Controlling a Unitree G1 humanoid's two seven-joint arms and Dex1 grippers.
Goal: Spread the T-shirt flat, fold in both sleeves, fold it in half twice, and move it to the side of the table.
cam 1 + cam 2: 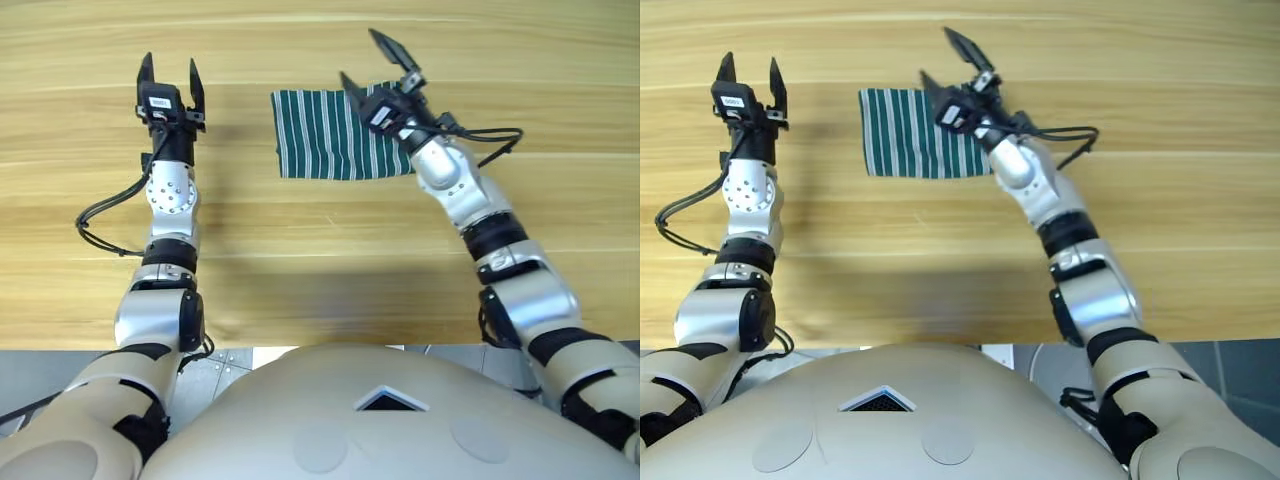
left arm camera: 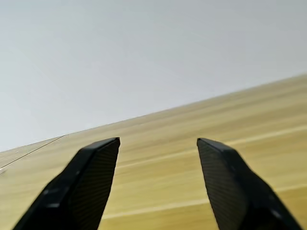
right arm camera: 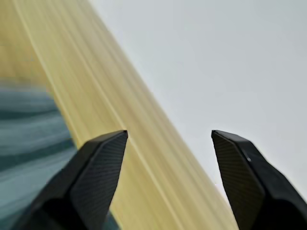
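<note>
Folded T-shirt, one move left to make.

The T-shirt [image 1: 315, 135] lies as a small striped rectangle on the far middle of the surface [image 1: 300, 250], so I judge that only the shift to the side remains. My right pincer [image 1: 357, 54] hangs spread over its right edge. I'd lower it, pinch every layer at that edge, and drag low so the folds hold. My left pincer [image 1: 170, 62], also spread, sits well apart to the left.

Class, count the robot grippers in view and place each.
2. The left gripper hangs over the table left of the folded T-shirt; the right gripper is over the T-shirt's far right corner.
</note>
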